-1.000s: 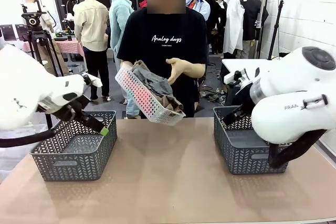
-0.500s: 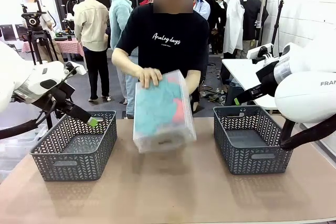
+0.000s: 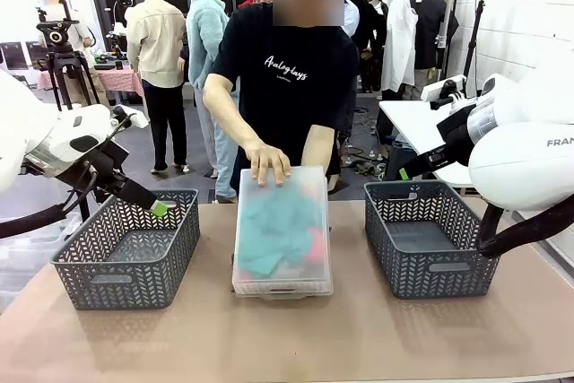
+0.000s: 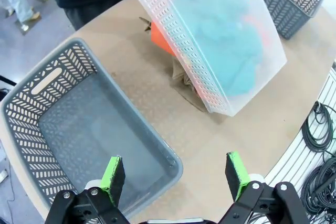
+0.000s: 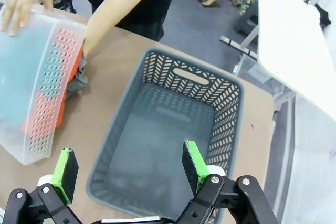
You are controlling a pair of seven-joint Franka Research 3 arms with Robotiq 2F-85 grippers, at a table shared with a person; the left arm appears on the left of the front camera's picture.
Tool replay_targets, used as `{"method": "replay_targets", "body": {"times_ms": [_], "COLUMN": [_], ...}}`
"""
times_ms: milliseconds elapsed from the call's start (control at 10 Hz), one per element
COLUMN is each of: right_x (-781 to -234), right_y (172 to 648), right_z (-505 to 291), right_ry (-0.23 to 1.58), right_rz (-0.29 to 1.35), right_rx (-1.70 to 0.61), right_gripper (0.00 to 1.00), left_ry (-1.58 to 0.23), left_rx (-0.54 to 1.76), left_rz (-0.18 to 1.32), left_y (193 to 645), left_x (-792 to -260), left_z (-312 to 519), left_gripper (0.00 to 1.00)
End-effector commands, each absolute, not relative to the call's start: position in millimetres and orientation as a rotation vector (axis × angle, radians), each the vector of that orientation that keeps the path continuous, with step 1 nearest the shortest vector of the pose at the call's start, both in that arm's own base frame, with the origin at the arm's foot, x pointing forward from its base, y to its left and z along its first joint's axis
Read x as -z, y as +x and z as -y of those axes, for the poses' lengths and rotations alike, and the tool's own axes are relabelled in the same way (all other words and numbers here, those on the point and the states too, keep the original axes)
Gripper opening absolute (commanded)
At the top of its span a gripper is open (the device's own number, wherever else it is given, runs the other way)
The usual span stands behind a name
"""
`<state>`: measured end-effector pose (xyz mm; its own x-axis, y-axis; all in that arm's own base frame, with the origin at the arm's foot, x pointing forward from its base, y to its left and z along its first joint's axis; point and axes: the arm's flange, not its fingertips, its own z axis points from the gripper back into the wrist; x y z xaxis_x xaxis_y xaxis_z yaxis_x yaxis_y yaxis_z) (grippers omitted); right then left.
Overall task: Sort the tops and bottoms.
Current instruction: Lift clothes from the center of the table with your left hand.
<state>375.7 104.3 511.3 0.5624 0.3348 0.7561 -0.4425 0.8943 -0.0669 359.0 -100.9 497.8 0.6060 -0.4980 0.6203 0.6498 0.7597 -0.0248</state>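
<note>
upturned bin [image 3: 282, 268]: frosted translucent plastic, perforated sides
orange garment [image 4: 159, 40]: soft matt cloth
left basket [image 3: 126, 262], right basket [image 3: 429, 262]: matt grey lattice plastic
table [image 3: 287, 338]: smooth matt tan top

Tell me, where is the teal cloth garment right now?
In the front view, the teal cloth garment lies mid-table under the overturned translucent white plastic basket, between the left dark grey lattice basket and the right one.
</note>
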Motion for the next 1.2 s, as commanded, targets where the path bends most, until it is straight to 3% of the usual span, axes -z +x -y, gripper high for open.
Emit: {"method": "replay_targets", "body": {"times_ms": [0, 1100], "right_x": [-512.2, -512.2], "right_y": [375.5, 375.5], "right_z": [-103.4, -103.4], "right_ry": [0.133, 0.133], "right_rz": [0.862, 0.862], "right_rx": [-0.460, -0.460], "right_gripper": [1.00, 1.00], "left_ry": [-0.263, -0.263], "left_rx": [0.676, 0.676], "left_rz": [0.632, 0.632], "left_y": [359.7, 359.7], "left_x": [-497.6, -497.6], "left_z": [98.5, 98.5], "left_gripper": [1.00, 1.00]}}
